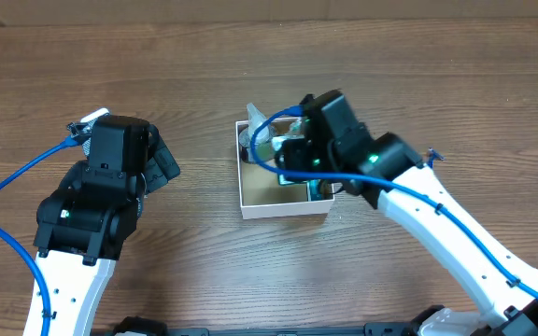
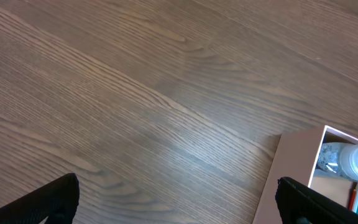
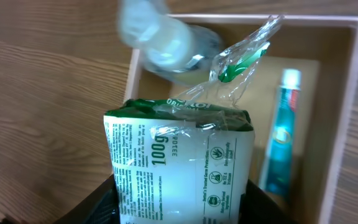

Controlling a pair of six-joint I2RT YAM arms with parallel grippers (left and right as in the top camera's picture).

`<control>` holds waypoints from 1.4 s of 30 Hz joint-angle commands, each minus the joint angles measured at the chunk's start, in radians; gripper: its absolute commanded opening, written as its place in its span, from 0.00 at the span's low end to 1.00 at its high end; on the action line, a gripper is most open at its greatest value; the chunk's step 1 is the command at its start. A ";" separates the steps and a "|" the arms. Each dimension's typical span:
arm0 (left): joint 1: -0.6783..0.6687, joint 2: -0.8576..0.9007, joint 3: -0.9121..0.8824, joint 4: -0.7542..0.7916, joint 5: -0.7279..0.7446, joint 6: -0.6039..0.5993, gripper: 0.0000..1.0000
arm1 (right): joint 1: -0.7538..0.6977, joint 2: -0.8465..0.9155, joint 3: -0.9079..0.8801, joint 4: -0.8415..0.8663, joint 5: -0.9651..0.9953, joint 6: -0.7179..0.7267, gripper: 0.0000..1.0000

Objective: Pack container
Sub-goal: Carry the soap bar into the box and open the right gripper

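I see the shallow white-walled cardboard box (image 1: 278, 207) crowded: clear plastic bottle (image 3: 166, 43) in a corner, teal toothpaste tube (image 3: 281, 143) along one wall, green-and-white plastic packet (image 3: 185, 162) in my right gripper (image 3: 179, 210) blocking the middle. The brown wooden table (image 2: 135, 93) on its left lies open.

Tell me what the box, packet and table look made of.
Box: cardboard, it seems; matte white walls, brown inside.
Packet: thin plastic film, glossy; crinkled clear end, printed white and green.
Table: wood or wood-look laminate, faint sheen; grain lines show.
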 commanded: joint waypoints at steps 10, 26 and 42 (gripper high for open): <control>0.004 0.003 0.017 0.001 -0.009 0.001 1.00 | 0.053 0.139 0.031 0.031 0.039 0.068 0.44; 0.004 0.003 0.017 0.001 -0.009 0.001 1.00 | 0.088 0.211 0.031 0.024 0.040 0.068 0.44; 0.004 0.003 0.017 0.001 -0.010 0.001 1.00 | 0.086 0.134 0.140 -0.136 0.109 0.035 0.72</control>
